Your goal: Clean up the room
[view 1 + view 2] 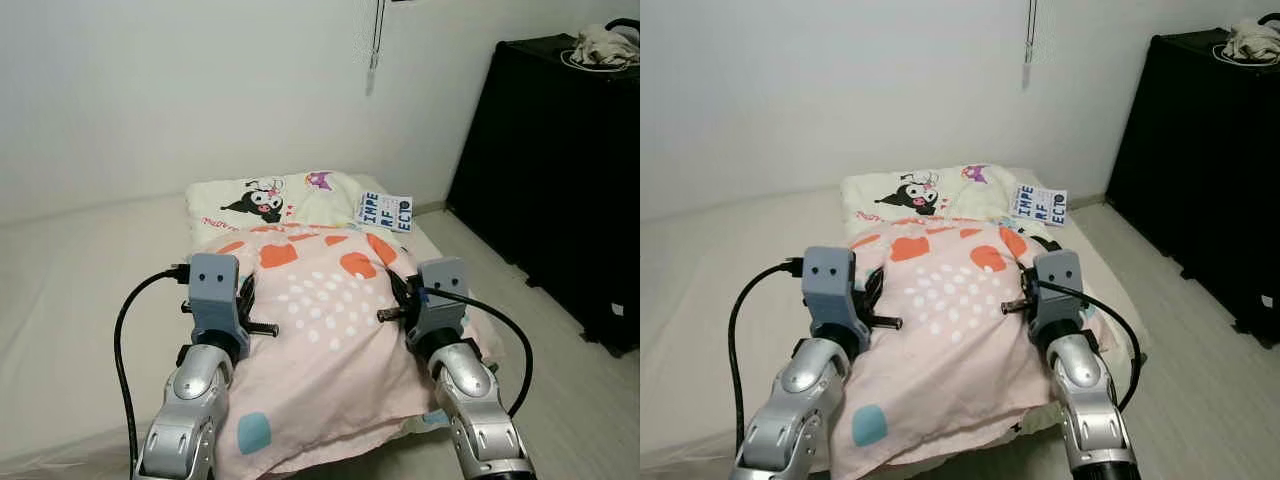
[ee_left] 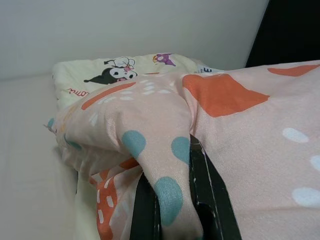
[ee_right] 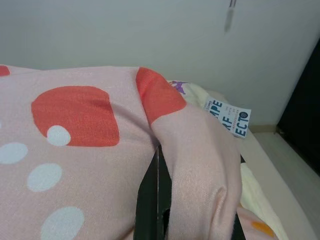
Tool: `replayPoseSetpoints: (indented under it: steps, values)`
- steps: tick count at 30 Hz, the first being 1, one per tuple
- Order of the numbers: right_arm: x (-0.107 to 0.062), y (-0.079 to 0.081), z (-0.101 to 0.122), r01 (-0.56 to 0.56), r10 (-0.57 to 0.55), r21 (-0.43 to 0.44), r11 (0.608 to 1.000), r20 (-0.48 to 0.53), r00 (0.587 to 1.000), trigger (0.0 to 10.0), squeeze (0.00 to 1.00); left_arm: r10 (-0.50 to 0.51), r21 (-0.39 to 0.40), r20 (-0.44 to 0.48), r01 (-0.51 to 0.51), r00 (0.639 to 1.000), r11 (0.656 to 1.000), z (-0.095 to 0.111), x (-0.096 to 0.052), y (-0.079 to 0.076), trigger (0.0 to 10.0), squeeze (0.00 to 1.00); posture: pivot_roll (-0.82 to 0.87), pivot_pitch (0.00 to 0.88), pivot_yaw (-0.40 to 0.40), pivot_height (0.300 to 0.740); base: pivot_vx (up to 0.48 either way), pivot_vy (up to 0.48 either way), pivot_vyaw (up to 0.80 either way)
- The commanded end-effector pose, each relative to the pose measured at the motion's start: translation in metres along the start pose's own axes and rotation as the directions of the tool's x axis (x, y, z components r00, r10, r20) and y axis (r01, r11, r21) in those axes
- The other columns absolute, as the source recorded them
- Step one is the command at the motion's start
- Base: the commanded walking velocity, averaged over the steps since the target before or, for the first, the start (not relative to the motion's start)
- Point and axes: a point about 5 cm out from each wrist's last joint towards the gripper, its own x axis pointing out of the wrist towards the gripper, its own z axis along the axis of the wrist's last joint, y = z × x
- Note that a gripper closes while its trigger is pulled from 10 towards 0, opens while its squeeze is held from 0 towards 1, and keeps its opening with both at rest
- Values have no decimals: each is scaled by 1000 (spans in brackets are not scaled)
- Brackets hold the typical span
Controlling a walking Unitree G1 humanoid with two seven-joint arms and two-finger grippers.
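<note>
A pink blanket (image 1: 320, 330) with orange patches, white dots and teal spots hangs stretched between my two arms above the mattress. My left gripper (image 2: 172, 210) is shut on a fold at the blanket's left edge, its black fingers (image 2: 207, 195) either side of the cloth. Over on the other side, my right gripper (image 3: 165, 200) is shut on a fold of the right edge. Both wrists (image 1: 215, 290) (image 1: 437, 290) stand at the same height. Beyond the blanket lies a cream pillow (image 1: 280, 200) with a black cartoon figure.
A pale mattress (image 1: 70, 300) covers the floor on the left. A tall black cabinet (image 1: 560, 170) stands at the right with a light bundle (image 1: 605, 45) on top. A white card with blue letters (image 1: 384, 212) lies by the pillow. Bare floor (image 1: 580, 400) runs along the right.
</note>
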Motion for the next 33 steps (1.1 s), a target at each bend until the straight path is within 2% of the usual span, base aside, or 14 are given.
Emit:
replayPoseSetpoints:
  steps: [1,13,23,33]
  values:
    - [0,6,5,-15,15,-3,1000,47,999,10000,0,-26,16,48,25,998,1000,7,0,-6,10000,0,-11,125,4,740,0,0,0]
    - [0,5,4,-11,11,-12,1000,41,999,10000,0,-17,33,38,15,999,999,6,1,-5,10000,0,-10,124,5,740,0,0,0]
    - [0,5,-1,8,-8,-3,1000,7,1000,10000,0,55,63,-28,-53,998,997,-4,2,4,10000,0,-12,121,0,740,0,0,0]
    - [1,4,0,18,-18,-9,1000,7,1000,10000,0,55,64,-24,-54,998,996,-3,3,4,10000,0,-21,111,10,740,0,0,0]
